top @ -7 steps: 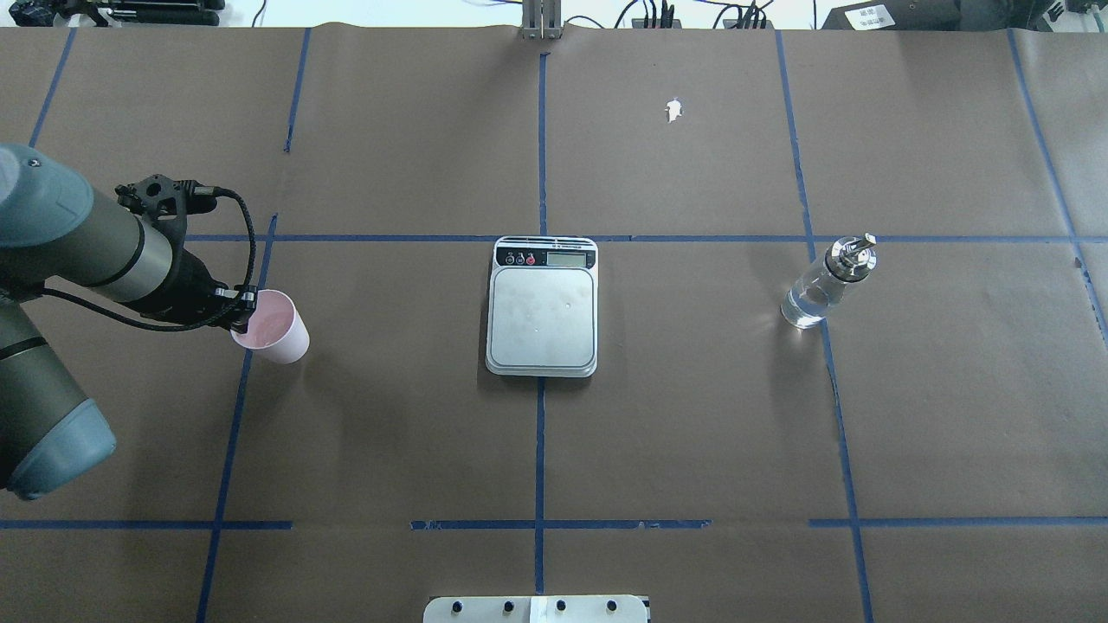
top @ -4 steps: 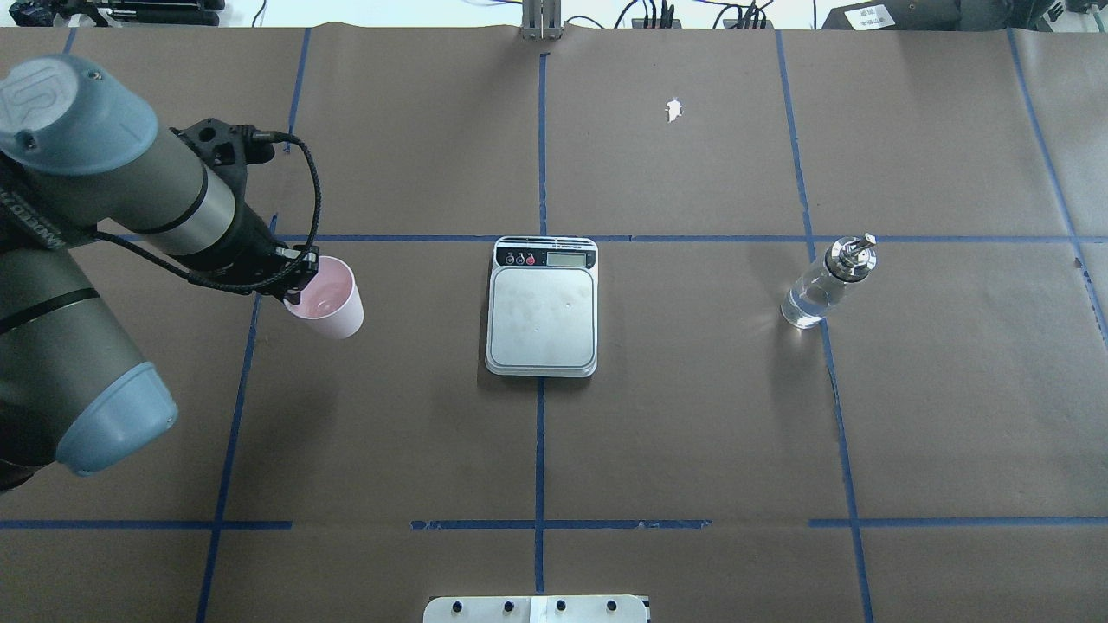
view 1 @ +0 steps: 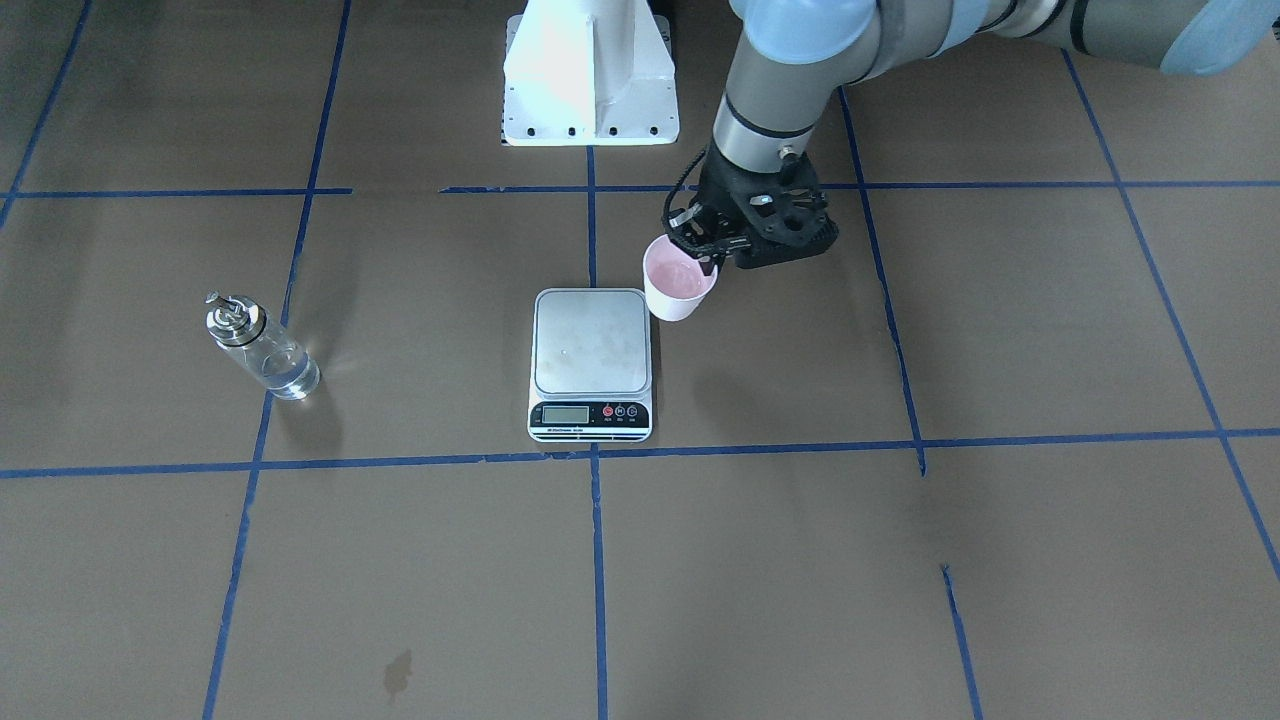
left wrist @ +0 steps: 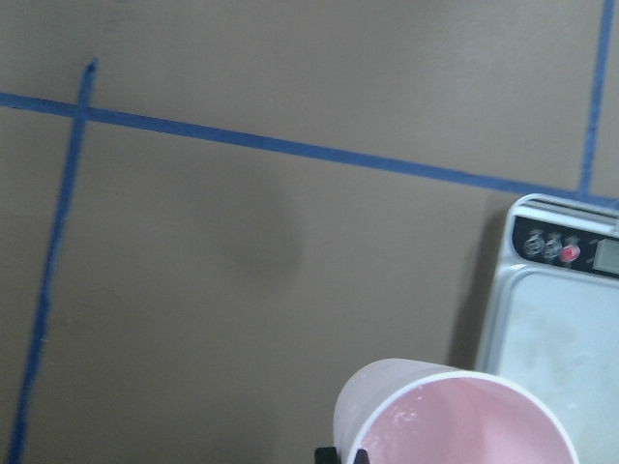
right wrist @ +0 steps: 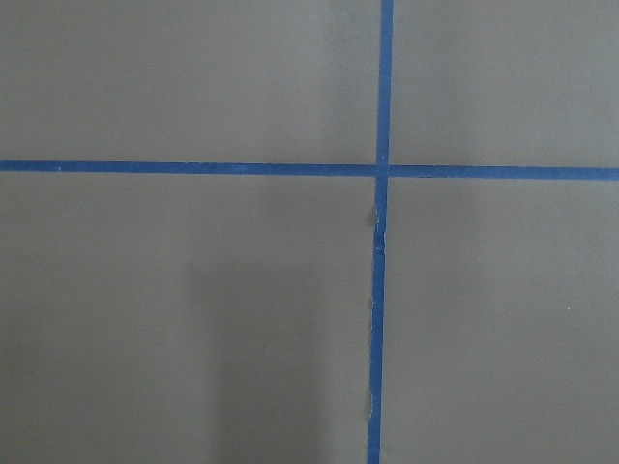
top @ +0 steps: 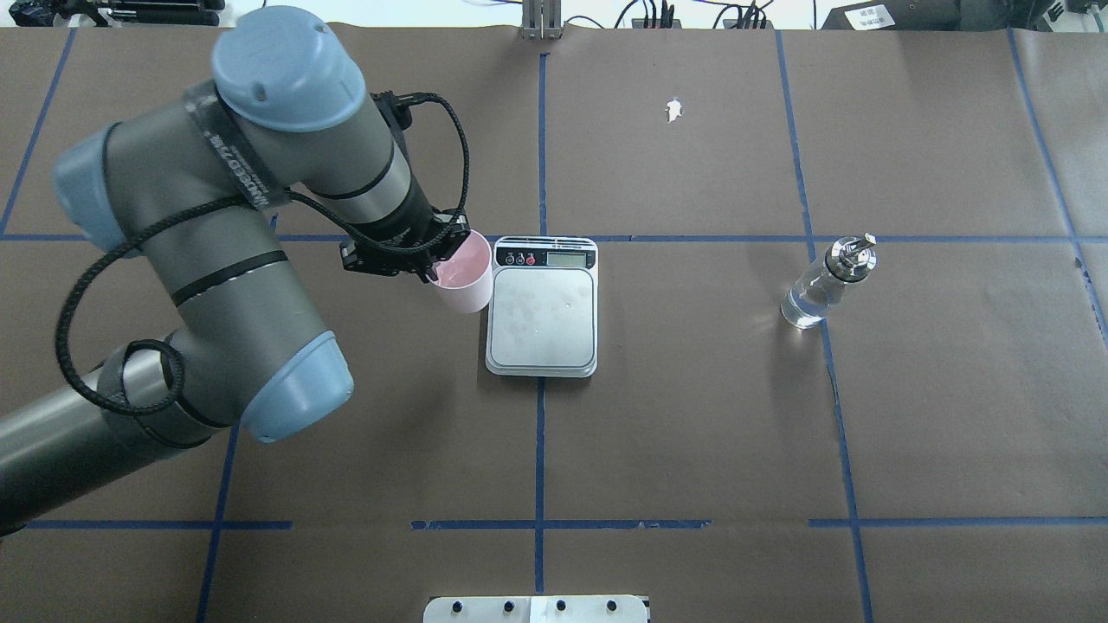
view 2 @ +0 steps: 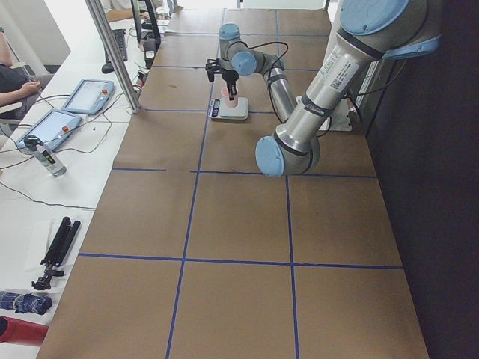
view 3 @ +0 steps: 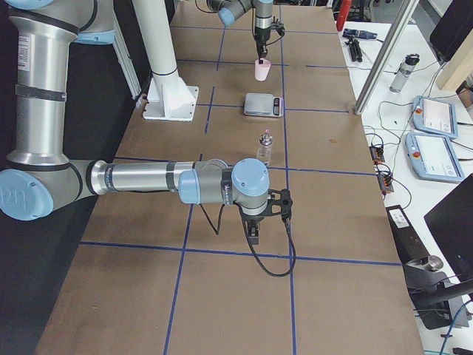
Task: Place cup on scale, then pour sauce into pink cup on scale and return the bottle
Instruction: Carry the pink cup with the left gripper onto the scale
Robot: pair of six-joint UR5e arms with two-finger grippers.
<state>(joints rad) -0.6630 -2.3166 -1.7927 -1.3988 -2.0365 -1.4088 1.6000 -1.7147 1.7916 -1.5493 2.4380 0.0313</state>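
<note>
Since the earlier frame the left arm has swung far across the table (top: pixel 692 433), and the pink paper cup (top: pixel 461 275) has travelled with it. Before, the cup was well apart from the digital kitchen scale (top: pixel 543 311). Now it is just beside the scale's edge, at the corner near the display, on the side where the left arm comes in. It is not yet over the steel platform. The scale and the glass bottle (top: pixel 822 284) have not moved. The bottle stands upright, well apart from the scale on the opposite side, with the clear sauce (top: pixel 801 310) in its lower part.

The cup is held upright and seems to hang a little above the table, though the side views are too small to be certain of this. In my judgement it is carried so in order to pass over the scale's rim and come down flat on the platform.

The left gripper (top: pixel 430 266) is closed narrowly on the cup's wall at the rim, on the side away from the scale, which leaves the cup's bottom free for setting down. The right gripper (view 3: pixel 253 235) hangs over the table, beyond the bottle as seen from the scale. Whether it is open, I cannot tell.
</note>
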